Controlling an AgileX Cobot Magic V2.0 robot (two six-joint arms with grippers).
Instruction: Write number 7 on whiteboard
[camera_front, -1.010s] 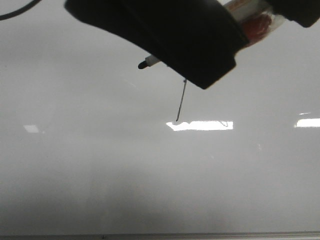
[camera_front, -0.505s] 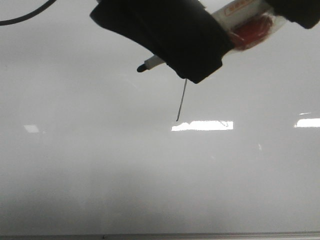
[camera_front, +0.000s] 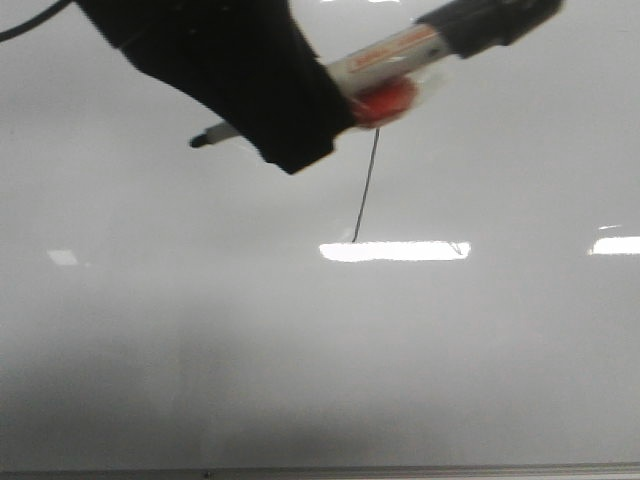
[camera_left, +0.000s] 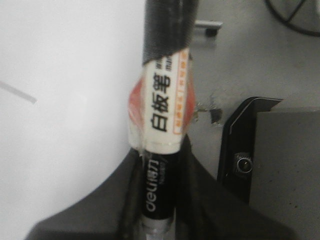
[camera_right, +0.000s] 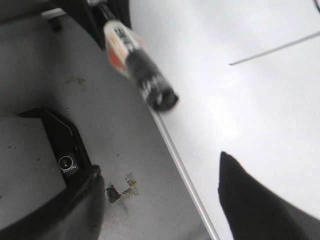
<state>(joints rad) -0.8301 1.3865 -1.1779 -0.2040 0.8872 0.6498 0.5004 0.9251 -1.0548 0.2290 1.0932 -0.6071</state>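
Number 7 (camera_front: 366, 185) – only its slanted downstroke shows, mid-upper whiteboard (camera_front: 300, 350), foot just above a bright glare strip (camera_front: 395, 251). Directly above, the left hand (camera_front: 262, 120) is pinched on a marker (camera_front: 385, 65), cap end up-right, black tip off the board. Right hand (camera_right: 155, 200) – fingers spread apart, nothing betw. them.
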